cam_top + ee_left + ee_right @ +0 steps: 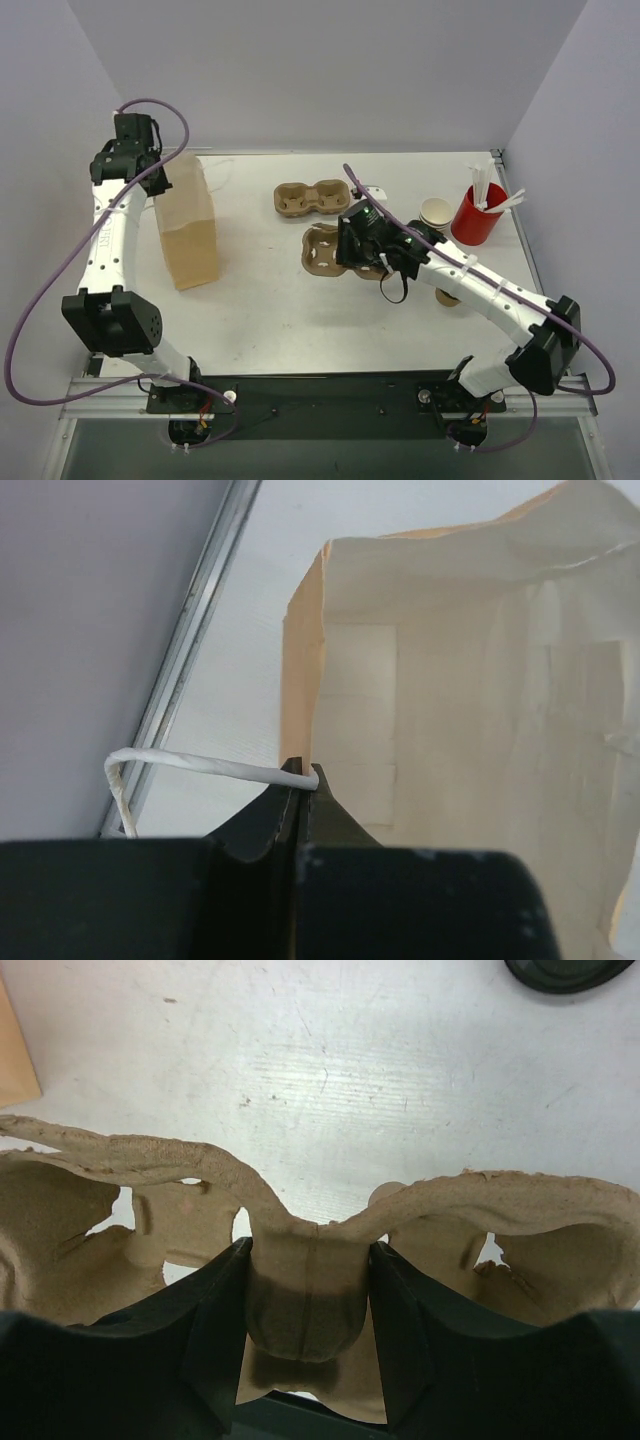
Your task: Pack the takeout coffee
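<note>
My right gripper [347,248] [310,1252] is shut on the middle ridge of a brown pulp cup carrier [322,250] [150,1160], near the table's middle. A tan-brown paper cup [447,297] shows partly under my right forearm. A black lid [565,970] sits at the top right edge of the right wrist view. My left gripper [155,178] [300,772] is shut on the rim of an upright kraft paper bag [186,228] [470,680], by its white twisted handle [190,763]. The bag's mouth is open and nothing shows inside it.
A second pulp carrier [312,198] lies behind the held one. A stack of pale lidless cups [436,212] and a red cup with white sticks [477,213] stand at the back right. Grey walls enclose the table on three sides.
</note>
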Motion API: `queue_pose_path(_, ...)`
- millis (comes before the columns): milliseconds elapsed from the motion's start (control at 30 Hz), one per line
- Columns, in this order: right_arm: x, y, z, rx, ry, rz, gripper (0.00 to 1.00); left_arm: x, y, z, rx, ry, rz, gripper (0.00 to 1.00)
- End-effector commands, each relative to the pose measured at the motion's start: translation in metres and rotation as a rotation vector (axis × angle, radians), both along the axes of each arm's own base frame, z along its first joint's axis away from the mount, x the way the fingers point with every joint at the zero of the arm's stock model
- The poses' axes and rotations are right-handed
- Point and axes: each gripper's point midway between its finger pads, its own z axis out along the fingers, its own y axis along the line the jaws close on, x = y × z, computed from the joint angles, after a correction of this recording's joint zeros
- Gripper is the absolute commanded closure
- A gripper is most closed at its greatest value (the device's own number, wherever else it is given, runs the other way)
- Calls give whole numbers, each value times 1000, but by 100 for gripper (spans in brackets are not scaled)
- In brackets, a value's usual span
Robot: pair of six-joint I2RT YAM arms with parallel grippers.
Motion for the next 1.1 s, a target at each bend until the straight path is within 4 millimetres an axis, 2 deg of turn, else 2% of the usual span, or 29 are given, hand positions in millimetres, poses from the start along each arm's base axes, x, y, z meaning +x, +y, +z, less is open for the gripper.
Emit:
queue_pose_path(0,6,-9,70,65,-179,31,58,8,-39,55,131,-68,-186,100)
queue_pose_path(33,4,-12,86,82,-221,45,58,7,-53,57,147,-56,-232,100)
queue_pose_path(100,4,-14,109,112,-278,63,58,6,-70,66,169,-64,-305,100)
queue_pose_path(133,-1,-13,122,143,-302,93,58,6,-94,68,170,-76,-381,100)
queue_pose_path(200,-4,-13,145,158,-362,136,58,5,-113,72,205,-82,-463,100)
queue_pose_path(233,-9,-13,157,184,-390,167,58,3,-133,72,209,-77,-528,100)
queue_pose_path(333,-18,-12,184,246,-503,236,58,-1,-164,65,224,-60,-654,100)
queue_pose_path(367,-21,-9,190,271,-529,270,58,-5,-184,62,228,-59,-720,100)
queue_pose_path(467,-28,-4,207,317,-619,342,57,-15,-217,52,218,-45,-834,100)
queue_pose_path(567,-36,3,219,332,-672,426,57,-21,-235,48,209,-42,-892,100)
queue_pose_path(700,-45,7,239,371,-746,500,57,-31,-251,58,163,-95,-954,100)
queue_pose_path(767,-50,11,246,403,-765,529,57,-38,-261,53,136,-95,-1009,100)
queue_pose_path(833,-59,21,256,471,-781,585,57,-46,-273,55,92,-124,-1067,100)
queue_pose_path(867,-62,26,249,484,-760,606,57,-49,-276,56,78,-133,-1083,100)
queue_pose_path(900,-65,29,264,533,-811,621,57,-53,-278,55,61,-143,-1098,100)
queue_pose_path(1067,-88,50,273,694,-785,743,57,-72,-296,61,-46,-205,-1196,100)
